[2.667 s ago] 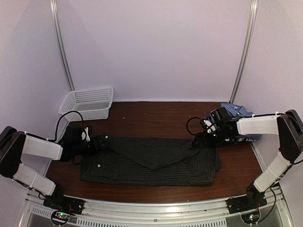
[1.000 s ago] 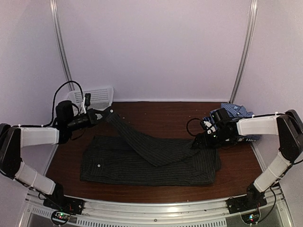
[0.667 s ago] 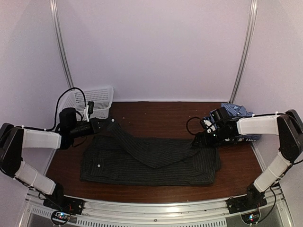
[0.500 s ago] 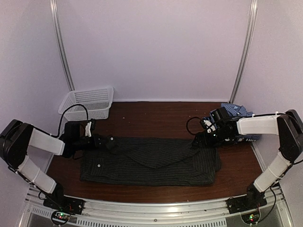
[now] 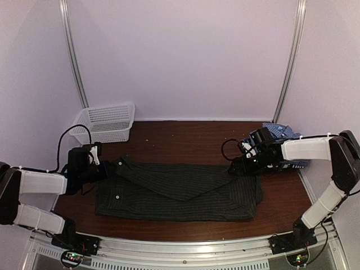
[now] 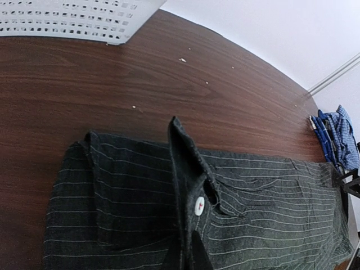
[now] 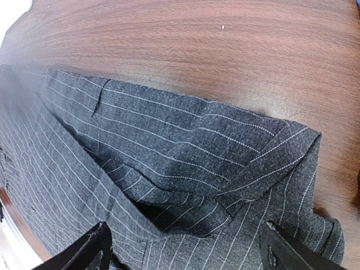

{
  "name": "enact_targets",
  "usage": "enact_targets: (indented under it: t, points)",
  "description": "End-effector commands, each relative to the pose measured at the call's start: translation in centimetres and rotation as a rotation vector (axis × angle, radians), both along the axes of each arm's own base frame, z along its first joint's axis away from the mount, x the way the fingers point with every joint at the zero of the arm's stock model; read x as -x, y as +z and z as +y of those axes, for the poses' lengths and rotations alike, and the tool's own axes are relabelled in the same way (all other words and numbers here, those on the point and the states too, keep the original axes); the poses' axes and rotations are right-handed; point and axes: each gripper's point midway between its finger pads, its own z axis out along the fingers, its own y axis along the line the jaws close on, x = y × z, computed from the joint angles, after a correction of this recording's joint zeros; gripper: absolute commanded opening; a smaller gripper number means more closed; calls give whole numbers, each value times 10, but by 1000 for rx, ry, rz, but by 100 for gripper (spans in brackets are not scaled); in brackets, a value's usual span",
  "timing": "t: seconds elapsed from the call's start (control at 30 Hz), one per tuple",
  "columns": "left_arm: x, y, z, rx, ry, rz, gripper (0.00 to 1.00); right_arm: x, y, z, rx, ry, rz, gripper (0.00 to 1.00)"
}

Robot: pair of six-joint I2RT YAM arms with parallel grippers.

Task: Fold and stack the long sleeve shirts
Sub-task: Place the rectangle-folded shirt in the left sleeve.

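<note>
A black pinstriped long sleeve shirt (image 5: 174, 194) lies folded into a wide band across the table. Its sleeve (image 5: 163, 179) runs diagonally over the body from the right to the far left corner. My left gripper (image 5: 110, 167) is shut on the sleeve's cuff (image 6: 188, 169) just behind the pale button (image 6: 199, 206), low over the shirt's left end. My right gripper (image 5: 236, 167) stands open at the shirt's far right corner, fingers (image 7: 95, 246) spread wide over a fold of striped cloth (image 7: 191, 169). A blue-white checked shirt (image 5: 283, 133) lies bunched at the far right.
A white mesh basket (image 5: 106, 121) stands at the far left corner against the wall, just beyond the left arm. Bare wooden table (image 5: 185, 140) lies behind the black shirt. The right arm's cable (image 5: 227, 147) loops beside the checked shirt.
The left gripper, which held the cuff raised near the basket, has come down and toward me. The sleeve now lies across the shirt, its cuff end still standing up. The right arm has not moved.
</note>
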Motion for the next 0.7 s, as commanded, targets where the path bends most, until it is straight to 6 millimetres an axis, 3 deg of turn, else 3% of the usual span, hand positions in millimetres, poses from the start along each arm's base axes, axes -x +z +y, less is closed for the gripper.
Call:
enact_targets:
  t: [0.0,0.27,0.67]
  points:
    - [-5,-13,19,-71,75,4,0,-7,9,-2,6,-9,-25,92]
    - [-10,-39,26,-100,97,40,6,-5,9,-3,15,-9,-25,92]
    - [-11,-44,34,-116,148,74,15,-8,20,-8,34,-23,-50,92]
